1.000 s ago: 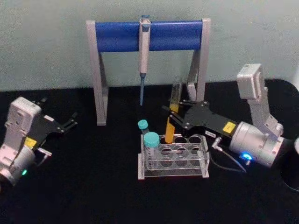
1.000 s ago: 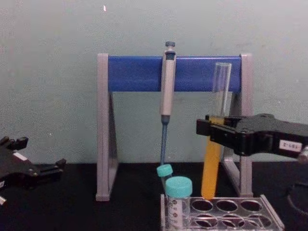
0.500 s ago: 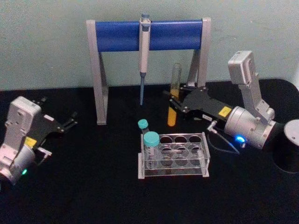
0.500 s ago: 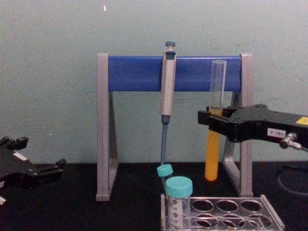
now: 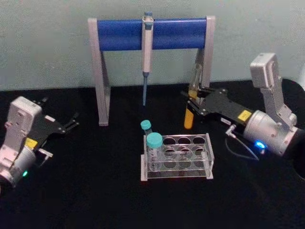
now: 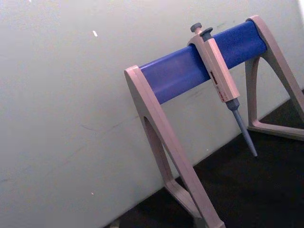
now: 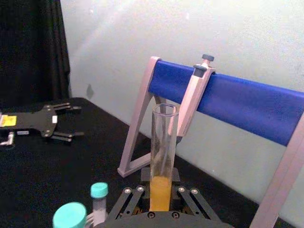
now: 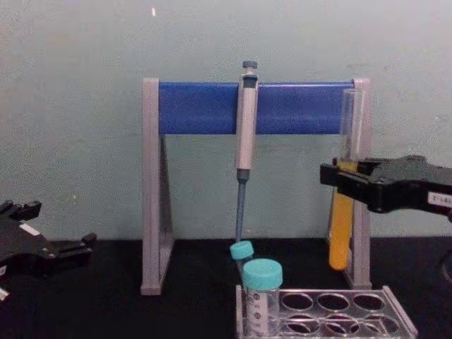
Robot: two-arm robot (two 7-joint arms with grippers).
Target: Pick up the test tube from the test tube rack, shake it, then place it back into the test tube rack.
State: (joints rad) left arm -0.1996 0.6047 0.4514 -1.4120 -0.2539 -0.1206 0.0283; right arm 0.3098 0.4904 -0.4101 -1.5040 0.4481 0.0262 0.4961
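In the chest view the right gripper (image 8: 343, 182) is cut off at the frame's edge and its fingers, closed on the test tube (image 8: 340, 236), hide its middle — the tube hangs upright above the table, behind the test tube rack (image 5: 176, 177), close to the pipette stand (image 8: 152, 183) — while the left gripper (image 5: 72, 122) rests low at the left, fingers apart, holding nothing.

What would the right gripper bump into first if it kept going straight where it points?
Probably the pipette hanging from the blue stand: the right gripper, shut on the test tube, points toward it. Depth is unclear, so it might pass just in front.
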